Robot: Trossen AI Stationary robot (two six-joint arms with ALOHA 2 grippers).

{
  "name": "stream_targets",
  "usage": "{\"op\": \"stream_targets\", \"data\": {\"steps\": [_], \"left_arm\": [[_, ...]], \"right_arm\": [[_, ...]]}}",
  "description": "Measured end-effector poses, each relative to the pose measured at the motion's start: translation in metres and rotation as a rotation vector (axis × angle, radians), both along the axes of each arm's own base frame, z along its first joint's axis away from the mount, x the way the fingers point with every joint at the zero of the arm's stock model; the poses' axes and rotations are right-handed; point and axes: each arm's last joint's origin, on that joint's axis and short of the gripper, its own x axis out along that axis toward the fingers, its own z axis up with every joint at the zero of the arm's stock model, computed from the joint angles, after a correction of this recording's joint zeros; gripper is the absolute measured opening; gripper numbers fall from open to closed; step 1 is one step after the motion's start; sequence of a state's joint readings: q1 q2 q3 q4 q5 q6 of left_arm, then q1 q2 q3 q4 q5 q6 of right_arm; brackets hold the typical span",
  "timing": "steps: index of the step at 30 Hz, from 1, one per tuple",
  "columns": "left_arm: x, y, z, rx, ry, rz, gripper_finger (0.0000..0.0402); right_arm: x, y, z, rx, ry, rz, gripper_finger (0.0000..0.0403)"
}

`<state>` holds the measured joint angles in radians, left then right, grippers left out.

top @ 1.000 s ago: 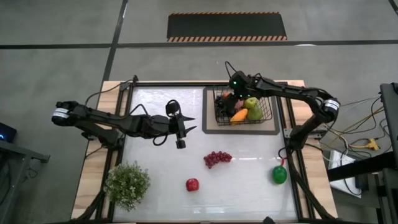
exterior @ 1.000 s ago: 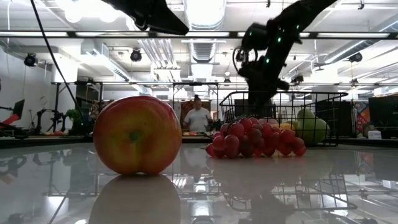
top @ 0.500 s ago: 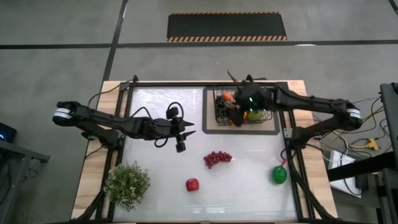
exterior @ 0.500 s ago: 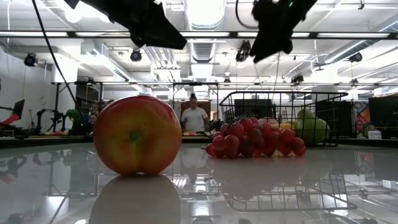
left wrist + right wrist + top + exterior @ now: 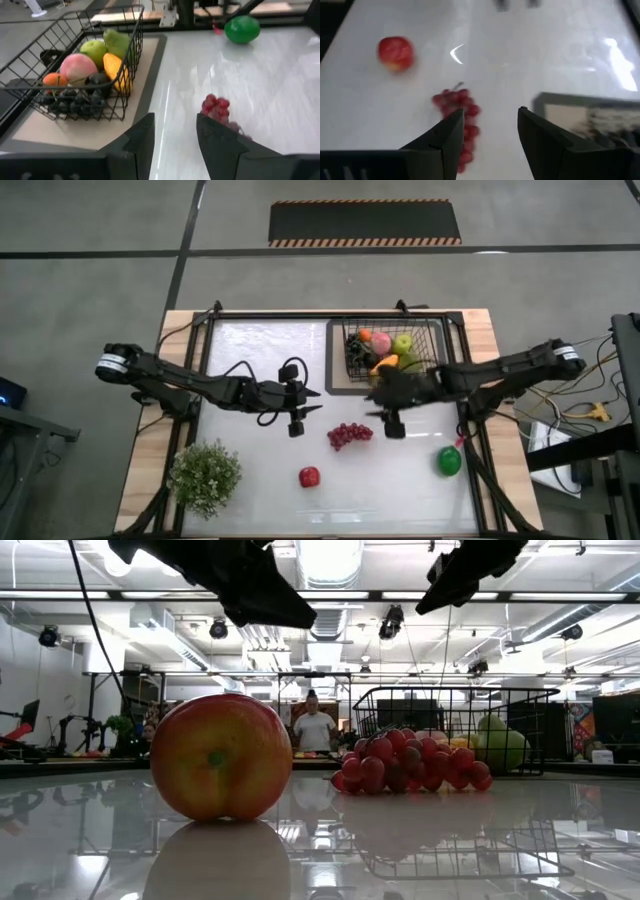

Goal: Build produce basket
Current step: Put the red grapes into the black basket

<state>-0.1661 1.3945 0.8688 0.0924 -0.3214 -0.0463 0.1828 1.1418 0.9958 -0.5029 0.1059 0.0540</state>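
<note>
The black wire basket point(image 5: 436, 352) stands at the table's far right, with a peach point(image 5: 77, 67), green apple point(image 5: 94, 49), mango point(image 5: 114, 67) and dark grapes point(image 5: 70, 97) inside. Red grapes point(image 5: 350, 434) lie on the table mid-way. A red apple point(image 5: 310, 476) and a green pepper point(image 5: 450, 461) rest nearer the front edge. My left gripper point(image 5: 308, 400) hovers open, left of the red grapes. My right gripper point(image 5: 376, 402) hovers open, just right of and beyond the grapes point(image 5: 457, 107). Neither holds anything.
A bushy potted plant point(image 5: 205, 477) stands at the near left corner. A pale board point(image 5: 336, 385) lies under the basket. In the low view the red apple point(image 5: 222, 756) is close in front, and a person point(image 5: 317, 728) stands far behind the table.
My right gripper has swung from above the basket toward the table's near edge and middle, rolling as it went, and now hangs beside the red grapes. My left gripper has sunk a little and drifted toward the grapes. No fruit on the table has moved.
</note>
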Motion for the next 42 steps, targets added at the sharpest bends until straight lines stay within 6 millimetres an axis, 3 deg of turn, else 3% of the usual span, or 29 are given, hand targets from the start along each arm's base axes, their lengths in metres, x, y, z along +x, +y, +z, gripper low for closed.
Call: {"op": "stream_targets", "data": {"steps": [7, 13, 25, 33, 42], "left_arm": [[-0.001, 0.000, 0.003, 0.001, -0.015, -0.001, 0.0128], [-0.001, 0.000, 0.004, 0.002, -0.016, -0.001, 0.0128], [-0.001, 0.000, 0.004, 0.004, -0.015, -0.001, 0.0128], [-0.001, 0.000, 0.004, 0.004, -0.015, -0.001, 0.0128], [-0.001, 0.000, 0.003, 0.004, -0.014, -0.001, 0.0128]], "right_arm": [[0.020, 0.035, -0.022, -0.055, -0.009, 0.160, 0.0171], [0.039, 0.050, -0.050, -0.103, 0.025, 0.234, 0.0170], [0.068, 0.059, -0.096, -0.159, 0.088, 0.274, 0.0146], [0.082, 0.057, -0.107, -0.189, 0.113, 0.286, 0.0127], [0.084, 0.051, -0.110, -0.196, 0.132, 0.273, 0.0107]]}}
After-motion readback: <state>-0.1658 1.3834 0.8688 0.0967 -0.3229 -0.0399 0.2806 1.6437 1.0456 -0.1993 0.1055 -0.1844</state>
